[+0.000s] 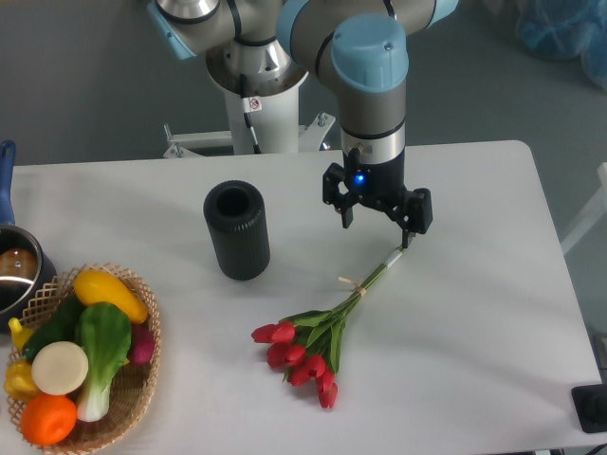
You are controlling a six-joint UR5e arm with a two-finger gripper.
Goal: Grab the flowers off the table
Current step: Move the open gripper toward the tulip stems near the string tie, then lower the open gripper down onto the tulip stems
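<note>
The flowers (305, 349) are a bunch of red tulips with green leaves lying on the white table (474, 313), right of centre. Their blooms point to the front left. Their thin pale-green stems (375, 280) run up to the right. My gripper (377, 230) points down over the far end of the stems. Its fingers (408, 237) are apart and hold nothing. The right finger stands high above the stem tips.
A black ribbed cylinder vase (236, 229) stands upright left of the gripper. A wicker basket (142, 379) of toy vegetables sits at the front left corner. A metal pot (14, 270) with a blue handle is at the left edge. The arm's base (256, 104) is behind the table.
</note>
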